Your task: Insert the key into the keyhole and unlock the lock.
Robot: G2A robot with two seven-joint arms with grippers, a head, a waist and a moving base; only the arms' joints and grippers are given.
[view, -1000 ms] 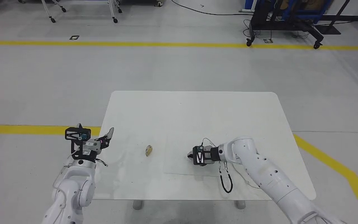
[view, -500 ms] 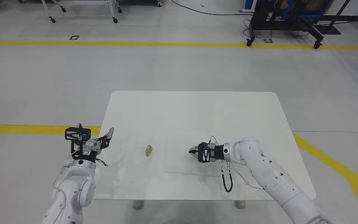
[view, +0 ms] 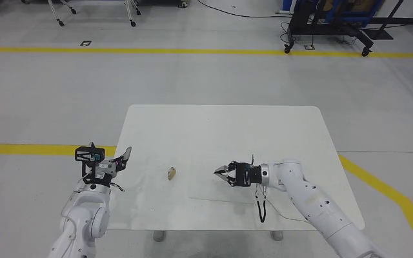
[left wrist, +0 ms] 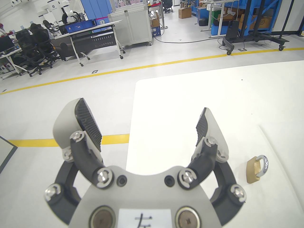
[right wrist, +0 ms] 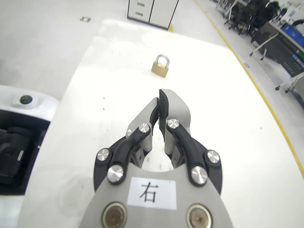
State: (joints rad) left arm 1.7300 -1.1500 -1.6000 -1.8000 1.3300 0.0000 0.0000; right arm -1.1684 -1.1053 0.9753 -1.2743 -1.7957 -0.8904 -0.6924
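Padlock (view: 171,173): brass body with a silver shackle seated in it, lying on the white table (view: 226,129) left of centre and toward the near edge. It is between the two grippers and touches neither. The keyhole is too small to make out. Left gripper (left wrist: 143,107) hangs at the table's left edge, jaws wide. Right gripper (right wrist: 161,93) sits low over the table, well to the right of the padlock and pointing at it, pads pressed together. Whether anything is pinched between them cannot be told.
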